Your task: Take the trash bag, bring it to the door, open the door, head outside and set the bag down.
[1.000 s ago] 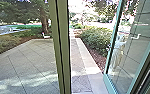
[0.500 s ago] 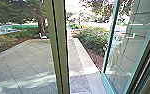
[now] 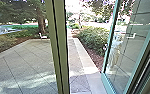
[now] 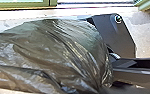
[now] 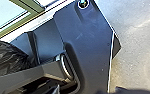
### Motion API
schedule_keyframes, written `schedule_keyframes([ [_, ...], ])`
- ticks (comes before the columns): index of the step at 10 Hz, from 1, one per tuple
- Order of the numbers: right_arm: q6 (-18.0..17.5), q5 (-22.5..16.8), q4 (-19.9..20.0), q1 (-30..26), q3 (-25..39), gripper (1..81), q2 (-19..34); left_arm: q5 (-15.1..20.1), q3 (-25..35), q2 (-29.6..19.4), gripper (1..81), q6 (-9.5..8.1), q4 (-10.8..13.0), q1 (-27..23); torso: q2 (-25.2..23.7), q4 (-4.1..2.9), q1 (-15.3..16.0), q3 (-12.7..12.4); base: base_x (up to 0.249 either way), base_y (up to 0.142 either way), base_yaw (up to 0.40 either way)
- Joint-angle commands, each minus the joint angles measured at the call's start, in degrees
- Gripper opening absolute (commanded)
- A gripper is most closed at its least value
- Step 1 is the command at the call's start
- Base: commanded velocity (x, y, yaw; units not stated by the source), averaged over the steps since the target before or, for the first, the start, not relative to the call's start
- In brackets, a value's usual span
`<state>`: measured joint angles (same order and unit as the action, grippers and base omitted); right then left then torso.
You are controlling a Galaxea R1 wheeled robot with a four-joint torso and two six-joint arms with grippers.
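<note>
From where I stand, the paved yard (image 3: 28,62) is the biggest thing out there, with sunlight streaked across its slabs. A tree (image 3: 41,21) rises beyond it on the left, its trunk dark under spreading leaves. The glass door (image 3: 123,60) stands open on the right in its green frame, and there's a gap between it and the upright olive-green post (image 3: 59,50) nearer the middle. Through that gap I see a leafy bush (image 3: 93,37), then a bed of reddish-brown mulch (image 3: 93,57) along a pale paved strip (image 3: 82,55) running away from the doorway. A pale, upright form (image 3: 114,53) shows at the door glass, too blurred to name. The trash bag (image 4: 53,50) is here by the robot, dark, shiny and bulging, beside the robot's dark plate (image 4: 118,35) in the left wrist view. Its folds draw together at one end, near the robot's jointed bar (image 4: 133,75). Part of dark plastic also shows past the bar in the right wrist view. I can't tell whether the left claw is clenched on the bag or released, nor can I tell how the right claw stands. Smallest is a white angular shape (image 3: 43,36) near the foot of the tree.
</note>
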<state>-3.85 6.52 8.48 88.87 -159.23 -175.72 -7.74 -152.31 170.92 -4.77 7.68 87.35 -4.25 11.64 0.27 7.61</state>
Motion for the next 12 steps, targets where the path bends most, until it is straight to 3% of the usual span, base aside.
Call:
schedule_keyframes([
  [1,0.07,-2.92,-0.39,-2.42,0.34,81.1,-0.54,2.47,0.26,-0.49,1.0,0.02,0.76,-2.48,0.00,0.00,0.00,0.00,0.000,0.000,0.000],
  [7,0.16,-2.92,-0.22,-2.60,0.34,81.1,-0.63,2.47,0.26,-0.23,1.0,0.02,0.76,-2.57,0.00,0.00,0.00,0.00,0.000,0.000,0.000],
  [8,0.16,-2.92,-0.14,-2.60,0.34,81.1,-0.63,2.47,0.26,-0.32,1.0,0.02,0.76,-2.57,0.00,-2.20,0.00,0.00,0.000,0.000,0.000],
  [9,0.16,-2.92,-0.14,-2.68,0.34,81.1,-0.63,2.47,0.26,-0.32,1.0,0.02,0.76,-2.57,0.00,-4.97,0.00,0.00,0.000,0.000,0.000],
  [10,0.16,-2.92,-0.14,-2.60,0.34,81.1,-0.54,2.47,0.26,-0.23,1.0,0.02,0.76,-2.57,0.00,-5.66,0.00,1.20,0.000,-0.082,0.000],
  [11,0.16,-2.92,-0.13,-2.51,0.34,81.1,-0.54,2.47,0.26,-0.23,1.0,0.02,0.76,-2.57,0.00,-7.07,0.00,2.01,0.000,-0.096,0.000],
  [12,0.16,-2.92,-0.05,-2.51,0.34,81.1,-0.54,2.47,0.26,-0.32,1.0,0.02,0.76,-2.57,0.00,-3.85,-0.02,0.50,0.000,-0.097,0.000],
])
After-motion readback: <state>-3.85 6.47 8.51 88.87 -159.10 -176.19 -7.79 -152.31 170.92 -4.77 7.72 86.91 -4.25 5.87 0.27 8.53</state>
